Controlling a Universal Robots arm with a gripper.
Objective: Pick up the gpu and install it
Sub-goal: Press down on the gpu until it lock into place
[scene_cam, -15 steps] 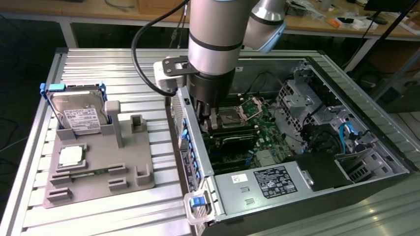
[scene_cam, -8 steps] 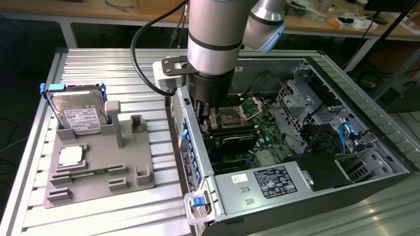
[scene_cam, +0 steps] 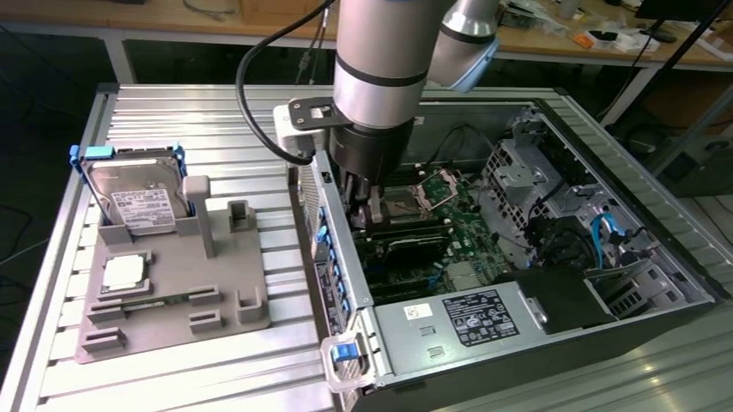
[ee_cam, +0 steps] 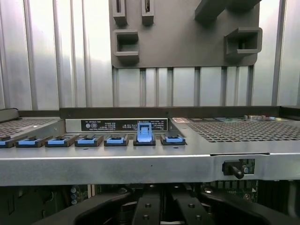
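Now the grey-sleeved robot arm (scene_cam: 384,60) is reaching down into the open black computer case (scene_cam: 641,223) lying on the ribbed aluminium table (scene_cam: 172,378). Its black gripper (scene_cam: 373,202) is hovering above the green motherboard (scene_cam: 464,227), fingers (ee_cam: 147,211) pinched fully together in the wrist view. The dark flat gpu card (scene_cam: 403,245) is lying among the expansion slots just beneath the gripper; whether the fingers are gripping it I cannot tell. At the exterior view's left, the grey plastic fixture tray (scene_cam: 172,300) is holding the silver boxy hard drive (scene_cam: 137,202) and the small square silver processor chip (scene_cam: 124,273).
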